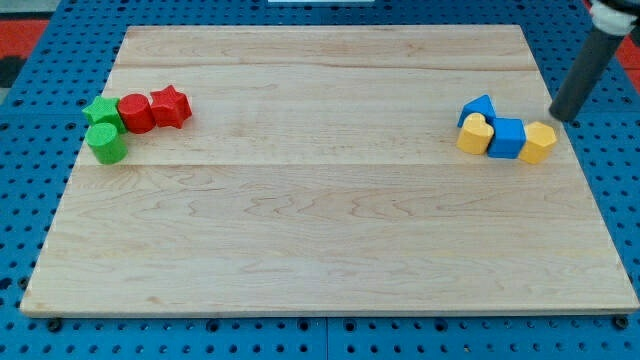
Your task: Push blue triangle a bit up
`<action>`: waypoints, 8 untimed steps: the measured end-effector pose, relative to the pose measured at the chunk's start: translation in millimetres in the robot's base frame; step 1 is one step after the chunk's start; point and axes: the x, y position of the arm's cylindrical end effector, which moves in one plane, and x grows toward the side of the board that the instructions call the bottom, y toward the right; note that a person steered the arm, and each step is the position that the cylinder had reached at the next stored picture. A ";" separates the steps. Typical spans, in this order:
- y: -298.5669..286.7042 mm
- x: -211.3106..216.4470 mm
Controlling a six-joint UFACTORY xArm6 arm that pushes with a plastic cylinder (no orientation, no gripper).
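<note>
The wooden board (320, 250) carries a right-hand cluster: yellow heart-shaped block (474, 134), blue cube (507, 138) and yellow block (538, 143), with the blue triangle (478, 108) touching the heart's top. My tip (560, 118), a bare rod with no jaws and holding nothing, stands just right of and above this cluster, well right of the blue triangle. Far to the tip's left sit the green star (101, 110), green cylinder (106, 144), red cylinder (136, 113) and red star (170, 106).

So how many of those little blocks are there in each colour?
Green: 2, the green star and green cylinder.
Red: 2, the red cylinder and red star.
Blue: 2, the blue triangle and blue cube.
Yellow: 2, the yellow heart and yellow hexagon.
Total: 8.
</note>
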 end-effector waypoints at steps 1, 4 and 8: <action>-52.3 4.9; -84.6 -75.0; -265.6 -18.0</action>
